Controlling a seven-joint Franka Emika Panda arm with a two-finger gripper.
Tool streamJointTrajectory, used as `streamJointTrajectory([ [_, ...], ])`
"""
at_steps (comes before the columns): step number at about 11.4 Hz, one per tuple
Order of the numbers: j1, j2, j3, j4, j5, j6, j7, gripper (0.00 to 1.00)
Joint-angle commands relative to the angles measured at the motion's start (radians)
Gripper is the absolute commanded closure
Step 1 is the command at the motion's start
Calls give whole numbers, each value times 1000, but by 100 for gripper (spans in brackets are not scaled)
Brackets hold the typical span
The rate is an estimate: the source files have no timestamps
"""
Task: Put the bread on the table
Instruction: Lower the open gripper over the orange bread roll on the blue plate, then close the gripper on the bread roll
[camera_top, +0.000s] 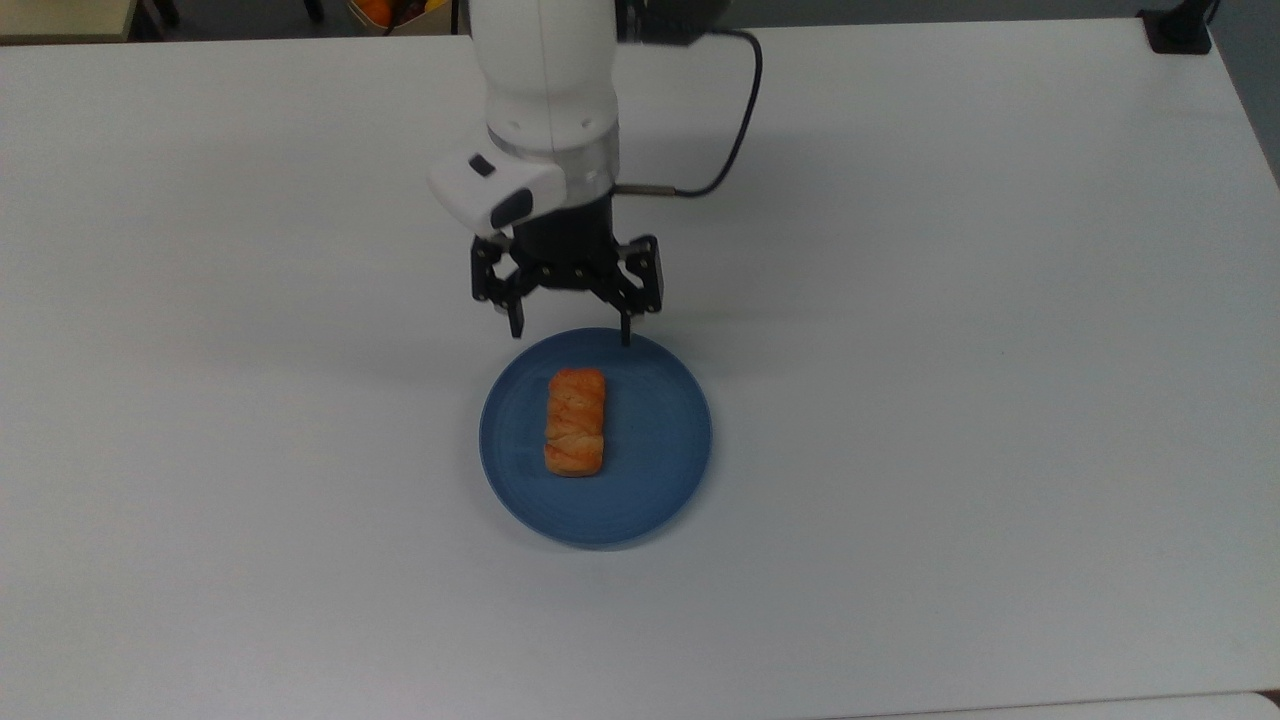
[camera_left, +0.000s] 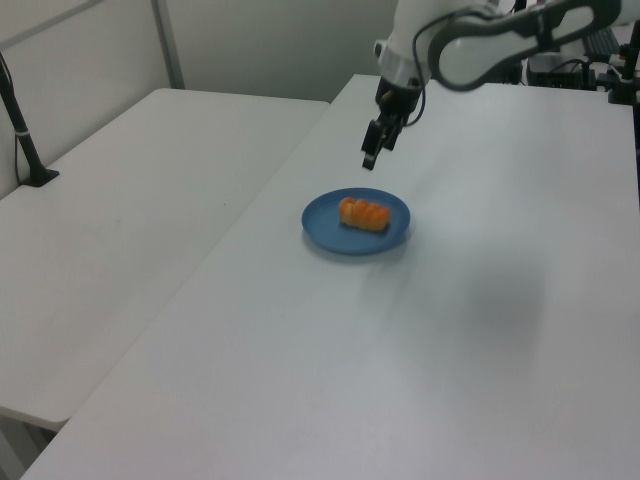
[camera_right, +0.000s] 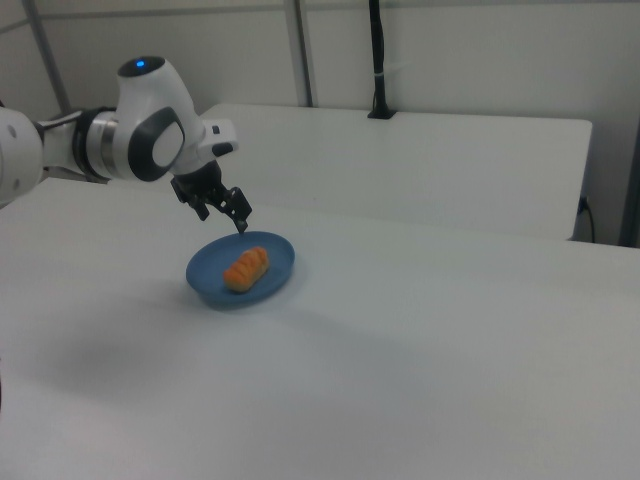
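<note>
Item one, the table (camera_top: 950, 400): a broad, plain white top, smooth and flat, bearing everything else listed here; a second white table (camera_left: 130, 220) adjoins it on the left view's left. Item two, my arm (camera_top: 545, 90): white casing, reaching in from the top view's upper edge, with a black cable (camera_top: 735, 130) looping off its wrist. Item three, the plate (camera_top: 650, 480): round, blue, resting flat on the table near its middle. Item four, my gripper (camera_top: 570, 335): black, two fingers pointing down, spread wide with nothing between them, hanging above the plate's far rim as the top view shows it and clear of the bread. Item five, the bread (camera_top: 576, 421): a small golden-orange pastry with diagonal braided ridges, lying flat on the plate slightly toward the top view's left of centre, its long axis running up and down in the top view. Handling, as I judge it: light, soft and crushable, with a flaky crust that may crumble, so a gentle close should do. Best hold, I judge, is across the narrow width at mid-length, fingers on the two long sides; my spread looks wider than that width. The plate may slide if nudged.
</note>
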Motion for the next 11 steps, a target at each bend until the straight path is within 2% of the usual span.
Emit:
streamJointTrajectory([
  [1, 26, 109, -9, 27, -9, 153, 26, 0],
  [4, 27, 177, -9, 27, -32, 235, 17, 0],
  [6, 23, 198, -9, 27, -77, 236, 13, 0],
  [9, 19, 218, -12, 25, -86, 235, 16, 0],
  [11, 21, 218, -12, 24, -85, 235, 18, 20],
])
